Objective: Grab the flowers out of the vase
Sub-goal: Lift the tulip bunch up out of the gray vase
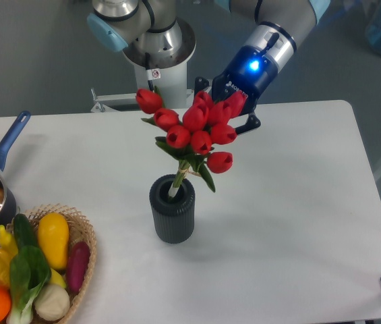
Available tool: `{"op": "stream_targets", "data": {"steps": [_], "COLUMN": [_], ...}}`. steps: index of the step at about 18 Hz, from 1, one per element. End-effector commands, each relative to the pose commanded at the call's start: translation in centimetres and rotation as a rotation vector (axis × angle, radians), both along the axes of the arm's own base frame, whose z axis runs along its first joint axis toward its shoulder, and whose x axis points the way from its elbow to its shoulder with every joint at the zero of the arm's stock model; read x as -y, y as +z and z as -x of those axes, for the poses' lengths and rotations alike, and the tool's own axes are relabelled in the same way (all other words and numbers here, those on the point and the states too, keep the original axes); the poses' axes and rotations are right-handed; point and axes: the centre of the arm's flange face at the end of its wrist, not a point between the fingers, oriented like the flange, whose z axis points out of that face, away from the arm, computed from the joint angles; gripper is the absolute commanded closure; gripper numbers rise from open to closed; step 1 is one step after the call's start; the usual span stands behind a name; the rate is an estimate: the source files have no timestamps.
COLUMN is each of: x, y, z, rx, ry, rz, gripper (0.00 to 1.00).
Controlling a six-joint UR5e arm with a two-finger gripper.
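Silver arm (271, 13), pale-blue joint caps (wrist ring glowing blue).

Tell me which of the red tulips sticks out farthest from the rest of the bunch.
The tulip at the upper left of the flowers: it stands apart on its own, while the others cluster tightly by the gripper.

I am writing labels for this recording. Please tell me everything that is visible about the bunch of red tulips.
The bunch of red tulips has about nine closed red blooms, green leaves and stems bound together. It leans to the right, raised well above the dark grey ribbed vase; only the stem ends reach into its mouth. The blue-lit gripper holds it from behind at the blooms, its fingers mostly hidden.
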Motion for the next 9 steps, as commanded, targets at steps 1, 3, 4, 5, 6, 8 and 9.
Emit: {"op": "stream_targets", "data": {"steps": [1,3,4,5,6,8,9], "x": [0.1,0.3,0.5,0.7,1.0,1.8,2.2], "y": [0.2,0.5,0.7,0.9,1.1,1.7,1.8], "z": [0.0,-0.1,0.0,0.0,0.0,0.4,0.8], "rx": [0.013,0.015,0.011,0.011,0.017,0.039,0.044], "ry": [0.006,0.013,0.017,0.020,0.030,0.052,0.059], "rz": [0.003,0.000,-0.003,-0.004,-0.003,-0.023,-0.039], "gripper": [0.75,0.75,0.75,0.75,0.75,0.75,0.75]}}
